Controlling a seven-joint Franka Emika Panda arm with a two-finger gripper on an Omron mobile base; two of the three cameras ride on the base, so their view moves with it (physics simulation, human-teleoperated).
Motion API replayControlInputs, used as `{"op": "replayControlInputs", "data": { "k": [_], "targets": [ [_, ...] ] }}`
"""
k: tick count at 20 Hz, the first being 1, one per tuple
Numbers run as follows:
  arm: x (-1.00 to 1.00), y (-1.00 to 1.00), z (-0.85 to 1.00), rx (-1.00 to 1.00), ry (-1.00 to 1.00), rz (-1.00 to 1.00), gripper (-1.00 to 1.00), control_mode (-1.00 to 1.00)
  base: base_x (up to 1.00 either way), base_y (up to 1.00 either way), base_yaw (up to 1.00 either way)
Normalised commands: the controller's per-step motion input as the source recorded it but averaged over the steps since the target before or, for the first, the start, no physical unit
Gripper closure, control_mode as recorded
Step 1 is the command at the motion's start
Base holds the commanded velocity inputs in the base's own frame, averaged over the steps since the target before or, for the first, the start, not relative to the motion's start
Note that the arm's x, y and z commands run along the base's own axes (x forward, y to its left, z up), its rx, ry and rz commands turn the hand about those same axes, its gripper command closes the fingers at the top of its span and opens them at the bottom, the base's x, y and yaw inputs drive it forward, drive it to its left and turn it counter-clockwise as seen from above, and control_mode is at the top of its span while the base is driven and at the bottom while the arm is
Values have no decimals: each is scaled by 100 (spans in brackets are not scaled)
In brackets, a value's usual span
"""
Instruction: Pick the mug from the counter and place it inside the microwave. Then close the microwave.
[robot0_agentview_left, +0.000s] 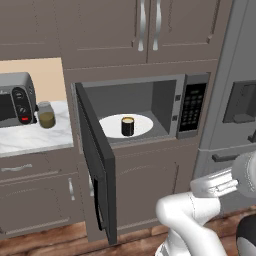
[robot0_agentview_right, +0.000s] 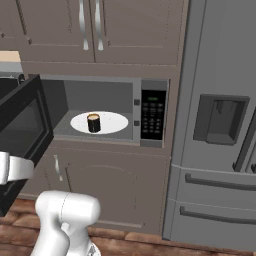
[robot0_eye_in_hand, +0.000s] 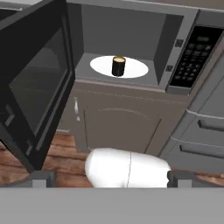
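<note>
Hand view shows the mug (robot0_eye_in_hand: 118, 66) standing upright on the white turntable plate (robot0_eye_in_hand: 138, 69) inside the microwave (robot0_eye_in_hand: 175, 52), whose door (robot0_eye_in_hand: 37, 83) hangs wide open. The gripper (robot0_eye_in_hand: 109, 180) looks spread and empty, though its tips barely show. A risk: pushing the door near its hinge could stall it, or a hard slam could topple the mug.

marble counter (robot0_agentview_left: 35, 137), toaster oven (robot0_agentview_left: 15, 100), jar (robot0_agentview_left: 47, 115)

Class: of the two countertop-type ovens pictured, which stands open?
The microwave: its door swings wide, mug on the turntable. The silver toaster oven is shut.
</note>
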Motion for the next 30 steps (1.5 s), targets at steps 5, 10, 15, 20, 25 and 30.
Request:
{"op": "replayControlInputs", "data": {
  "k": [5, 10, 15, 20, 25, 30],
  "targets": [
    [-47, 11, 13, 0, -7, -11, -100, -100, 0, 0, 0],
    [-43, 9, 0, 0, -1, -18, -100, -100, 0, 0, 0],
    [-32, 20, 0, 0, -4, -22, -100, -100, 0, 0, 0],
    [-3, 38, 6, -2, -11, -21, -100, -100, 0, 0, 0],
    [-1, 46, 14, -4, -16, -18, -100, -100, 0, 0, 0],
    [-14, 54, 18, -4, -21, -12, -100, -100, 0, 0, 0]
  ]
}}
